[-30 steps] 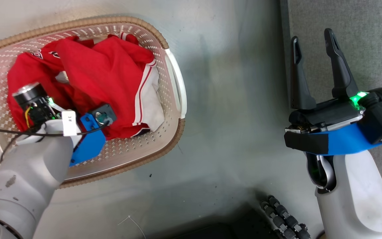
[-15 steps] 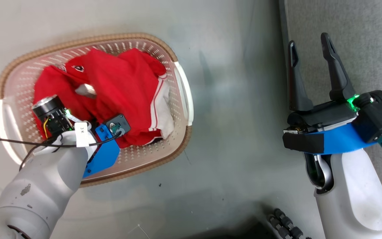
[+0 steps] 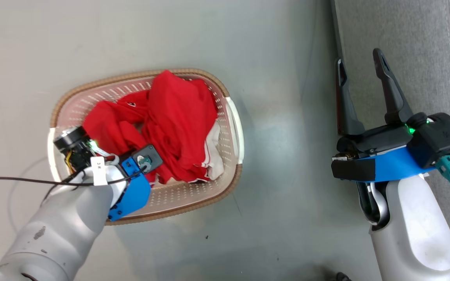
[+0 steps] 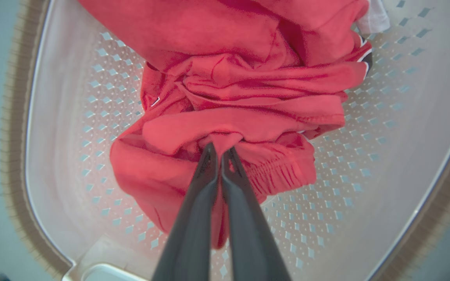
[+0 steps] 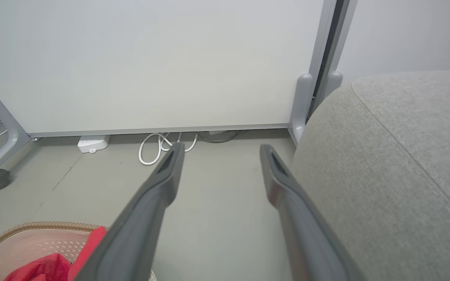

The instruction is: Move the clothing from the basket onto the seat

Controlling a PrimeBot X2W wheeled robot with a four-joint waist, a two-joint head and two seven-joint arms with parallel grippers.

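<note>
Pinching a fold of the clothing (image 4: pixel 248 97): my left tool (image 4: pixel 220 150), fingers pressed together on the red fabric, down inside the basket (image 4: pixel 385 117). Clothing: bunched in a heap in the basket, which stands on the floor (image 3: pixel 279 58) at left. My right tool (image 3: pixel 358 56): fingers spread wide, empty, at the left edge of the seat (image 3: pixel 412 47), well apart from the basket.

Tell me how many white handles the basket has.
2: one handle on the side of the basket toward the seat, the other handle on the far side, partly behind the left arm.
</note>
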